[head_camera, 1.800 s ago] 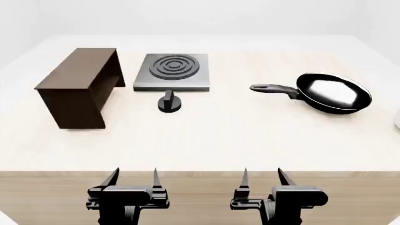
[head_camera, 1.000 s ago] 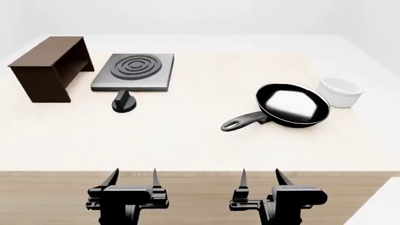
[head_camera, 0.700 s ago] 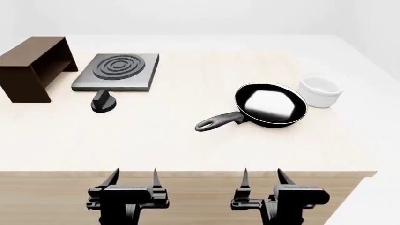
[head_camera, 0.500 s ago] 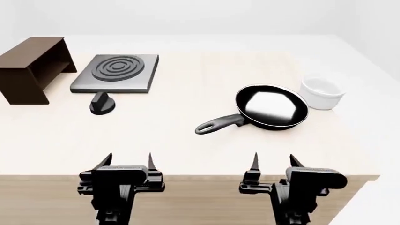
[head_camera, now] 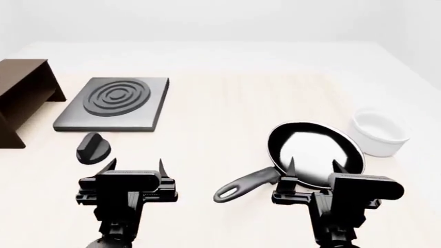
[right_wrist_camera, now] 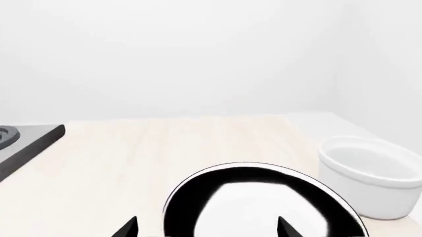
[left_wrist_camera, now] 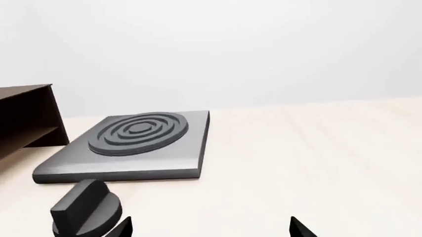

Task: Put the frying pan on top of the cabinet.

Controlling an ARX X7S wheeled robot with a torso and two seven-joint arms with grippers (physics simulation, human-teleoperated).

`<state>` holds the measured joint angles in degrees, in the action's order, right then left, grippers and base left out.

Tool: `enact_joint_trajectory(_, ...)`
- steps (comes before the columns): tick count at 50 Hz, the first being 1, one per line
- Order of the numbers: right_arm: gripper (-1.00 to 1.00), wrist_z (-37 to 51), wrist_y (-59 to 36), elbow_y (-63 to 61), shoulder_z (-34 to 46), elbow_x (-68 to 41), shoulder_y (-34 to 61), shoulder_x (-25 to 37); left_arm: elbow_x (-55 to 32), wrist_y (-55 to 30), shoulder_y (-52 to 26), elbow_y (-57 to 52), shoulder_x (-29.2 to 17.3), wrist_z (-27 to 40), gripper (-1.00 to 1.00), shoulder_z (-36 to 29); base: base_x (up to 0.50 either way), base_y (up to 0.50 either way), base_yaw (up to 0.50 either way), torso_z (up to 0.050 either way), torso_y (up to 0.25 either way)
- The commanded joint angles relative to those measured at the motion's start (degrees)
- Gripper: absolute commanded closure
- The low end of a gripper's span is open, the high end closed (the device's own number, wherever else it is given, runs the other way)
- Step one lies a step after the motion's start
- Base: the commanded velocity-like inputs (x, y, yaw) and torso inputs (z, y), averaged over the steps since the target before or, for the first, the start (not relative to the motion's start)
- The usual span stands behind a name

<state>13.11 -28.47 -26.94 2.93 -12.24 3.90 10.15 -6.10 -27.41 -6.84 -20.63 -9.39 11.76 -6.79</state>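
Spread wide and empty, both the right gripper [head_camera: 311, 170] and left gripper [head_camera: 135, 166], low in the head view. Lay at lower right, the frying pan [head_camera: 315, 152], handle toward centre for grasping; far at left edge, the cabinet [head_camera: 20, 101].

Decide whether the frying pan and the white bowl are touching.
Apart. The head view shows bare table between the frying pan rim and the white bowl.
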Motion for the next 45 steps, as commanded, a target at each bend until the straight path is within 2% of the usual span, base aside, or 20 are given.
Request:
enact_joint_trajectory(1, -1.00, 0.74, -0.23, -0.62, 0.41, -0.75, 0.01, 0.73, -0.09, -0.41, -0.20, -0.12, -0.49, 0.69, -1.00, -0.38, 0.50, 0.00, 0.00, 0.000, 0.000)
enact_joint_trajectory(22, -1.00, 1.66, 1.17, -0.47, 1.09, -1.63, -0.32, 1.78, -0.65, 0.18, 0.13, 0.06, -1.12, 1.46, -1.00, -0.81, 0.50, 0.00, 0.00, 0.000, 0.001)
enact_joint_trajectory(26, -1.00, 2.89, -0.44, -3.75, 0.54, -1.35, 0.82, 2.57, -0.81, 0.26, 0.00, 0.23, -1.20, 1.56, -1.00, -0.86, 0.00, 0.00, 0.00, 0.000, 0.000)
enact_joint_trajectory(34, -1.00, 4.92, 0.12, -22.37, -0.02, 1.42, 0.52, 5.65, -1.04, 0.07, -0.02, 0.16, -1.33, 1.77, -1.00, -1.26, 0.00, 0.00, 0.00, 0.000, 0.000)
enact_joint_trajectory(45, -1.00, 5.90, 0.82, -24.37, -1.71, 0.02, 0.48, 5.58, -1.70, -0.20, 0.18, -0.56, -1.78, 1.89, -1.00, -1.31, 0.00, 0.00, 0.00, 0.000, 0.000)
